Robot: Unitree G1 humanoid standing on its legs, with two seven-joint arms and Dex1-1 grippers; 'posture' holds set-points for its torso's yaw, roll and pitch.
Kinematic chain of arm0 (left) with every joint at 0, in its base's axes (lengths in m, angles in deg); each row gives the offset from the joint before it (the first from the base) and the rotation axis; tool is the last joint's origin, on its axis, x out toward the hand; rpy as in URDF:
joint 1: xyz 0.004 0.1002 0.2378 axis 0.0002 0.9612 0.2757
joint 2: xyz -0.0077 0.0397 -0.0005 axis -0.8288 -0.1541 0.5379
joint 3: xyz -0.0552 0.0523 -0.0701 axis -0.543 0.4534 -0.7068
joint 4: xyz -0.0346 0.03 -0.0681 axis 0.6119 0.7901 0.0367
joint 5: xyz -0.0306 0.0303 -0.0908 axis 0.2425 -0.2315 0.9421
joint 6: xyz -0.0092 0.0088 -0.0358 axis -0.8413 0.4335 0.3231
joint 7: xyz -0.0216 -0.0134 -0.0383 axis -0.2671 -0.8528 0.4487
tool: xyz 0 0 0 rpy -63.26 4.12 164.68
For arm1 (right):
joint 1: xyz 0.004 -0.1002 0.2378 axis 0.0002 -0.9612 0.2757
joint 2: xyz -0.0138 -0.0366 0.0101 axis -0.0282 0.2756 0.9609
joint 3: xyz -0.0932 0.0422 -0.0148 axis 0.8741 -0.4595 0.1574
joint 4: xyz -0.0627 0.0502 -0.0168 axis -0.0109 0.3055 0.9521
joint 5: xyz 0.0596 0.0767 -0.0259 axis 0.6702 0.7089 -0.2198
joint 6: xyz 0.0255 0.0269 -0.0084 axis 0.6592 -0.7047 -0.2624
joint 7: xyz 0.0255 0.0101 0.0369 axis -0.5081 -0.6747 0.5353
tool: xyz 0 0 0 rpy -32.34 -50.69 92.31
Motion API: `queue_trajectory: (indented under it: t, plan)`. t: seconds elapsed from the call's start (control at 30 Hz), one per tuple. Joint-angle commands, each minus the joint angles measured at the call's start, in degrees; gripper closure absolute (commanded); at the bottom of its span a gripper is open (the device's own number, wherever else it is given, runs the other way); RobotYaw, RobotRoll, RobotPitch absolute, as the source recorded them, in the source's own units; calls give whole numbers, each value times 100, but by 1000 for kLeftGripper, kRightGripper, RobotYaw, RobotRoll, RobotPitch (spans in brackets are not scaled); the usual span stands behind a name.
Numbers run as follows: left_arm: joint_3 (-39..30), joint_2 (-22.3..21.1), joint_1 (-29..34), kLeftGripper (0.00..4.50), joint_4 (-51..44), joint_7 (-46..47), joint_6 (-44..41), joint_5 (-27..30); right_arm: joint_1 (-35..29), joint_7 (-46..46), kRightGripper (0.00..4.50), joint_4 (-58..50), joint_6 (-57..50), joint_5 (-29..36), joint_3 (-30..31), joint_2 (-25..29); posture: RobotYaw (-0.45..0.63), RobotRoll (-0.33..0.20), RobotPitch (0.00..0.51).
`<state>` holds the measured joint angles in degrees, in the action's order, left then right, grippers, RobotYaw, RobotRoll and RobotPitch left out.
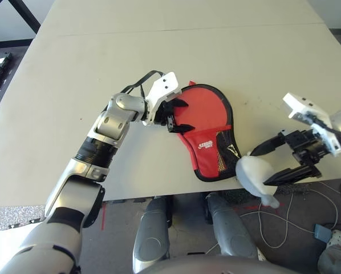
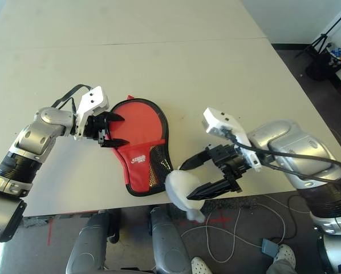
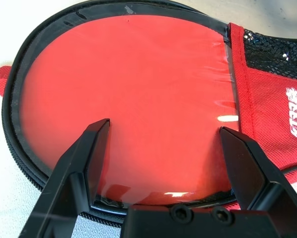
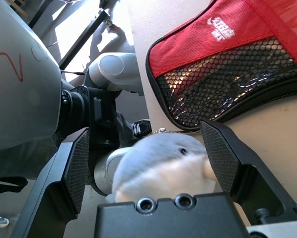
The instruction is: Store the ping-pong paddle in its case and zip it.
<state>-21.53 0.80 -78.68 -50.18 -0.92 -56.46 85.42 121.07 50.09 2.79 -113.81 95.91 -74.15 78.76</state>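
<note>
Left wrist view: ping-pong paddle point(image 3: 128, 104) lay inside case point(image 1: 207, 145), zipped shut. Left claw point(image 1: 171, 114) spread at case edge. Right claw point(image 2: 204, 176) spread around plush toy point(image 2: 182, 191). Zipping was done.

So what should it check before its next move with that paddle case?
1. Paddle in the case: ok, its red face lies inside the black zipper edging.
2. Case zipped: ok, the paddle's face shows through the clear window.
3. Left hand open: ok, at the case's round edge.
4. Right hand open: ok, its fingers stand either side of a pale plush toy at the table edge.
5. Zipper pull's place: cannot tell.
</note>
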Motion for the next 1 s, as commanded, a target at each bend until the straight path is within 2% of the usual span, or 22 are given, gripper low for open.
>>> queue_trajectory:
  t: [0.03,0.13,0.47,0.7,1.0]
  plan:
    - [195,0,141,0,180,-69,-65,-105,28,66,17,46,59,154,-54,124,-94,0,274]
    - [198,-9,149,0,173,-76,-62,-106,51,66,17,116,21,251,-107,139,-93,0,274]
    - [70,-52,109,0,158,-82,-83,-19,683,-458,17,1513,-434,154,-629,-658,-91,0,274]
    - [-648,78,56,0,-62,274,-287,536,1055,-2209,17,2508,194,-408,-1247,-1830,-90,0,275]
    - [-1766,117,162,0,-228,1073,-365,1161,1137,-4041,17,3375,1367,-874,-2080,-2837,-83,0,281]
